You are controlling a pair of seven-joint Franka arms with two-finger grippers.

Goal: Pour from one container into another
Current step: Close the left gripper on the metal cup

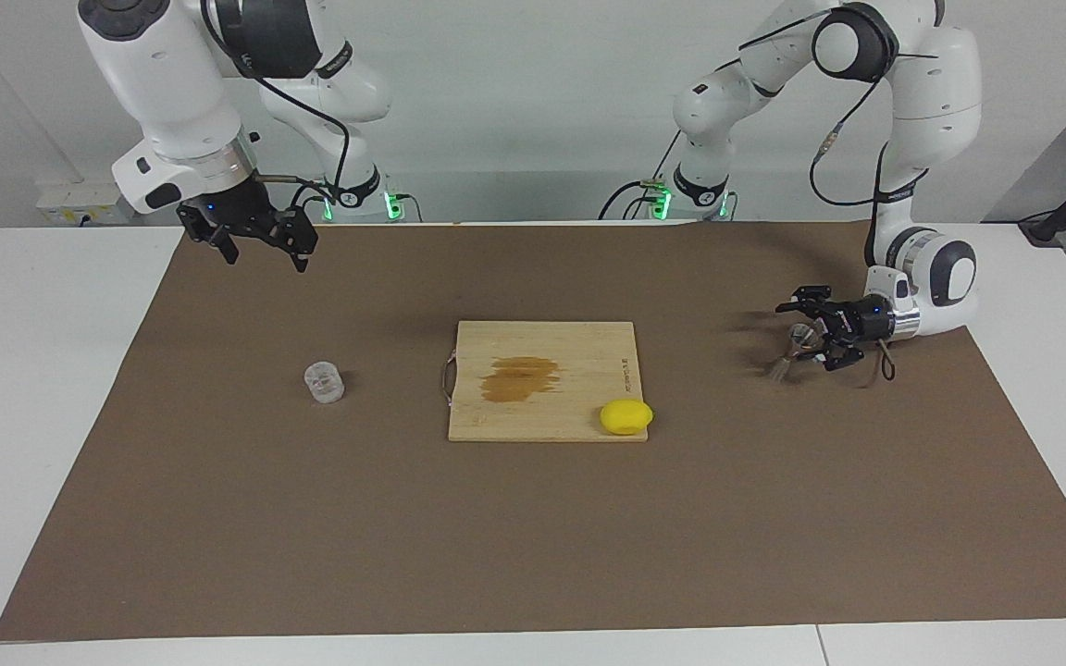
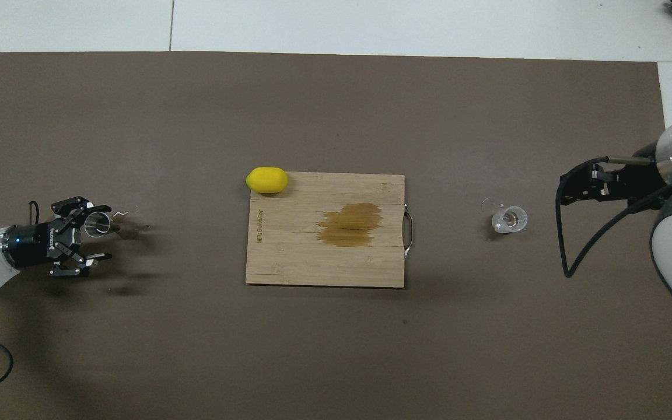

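Note:
The silvery hourglass jigger (image 1: 789,355) (image 2: 102,224) stands on the brown mat toward the left arm's end of the table. My left gripper (image 1: 809,331) (image 2: 98,233) lies low and level beside it, open, with its fingers either side of the jigger's upper cone and not closed on it. The small clear cup (image 1: 323,381) (image 2: 509,220) stands upright on the mat toward the right arm's end. My right gripper (image 1: 265,257) (image 2: 566,188) hangs open and empty above the mat near its own base, well apart from the cup, and waits.
A wooden cutting board (image 1: 588,356) (image 2: 289,256) with a brown wet stain (image 1: 519,379) lies mid-table between the two containers. A yellow lemon (image 1: 626,416) (image 2: 266,179) sits at the board's corner farther from the robots, toward the left arm's end. White table surrounds the mat (image 1: 533,536).

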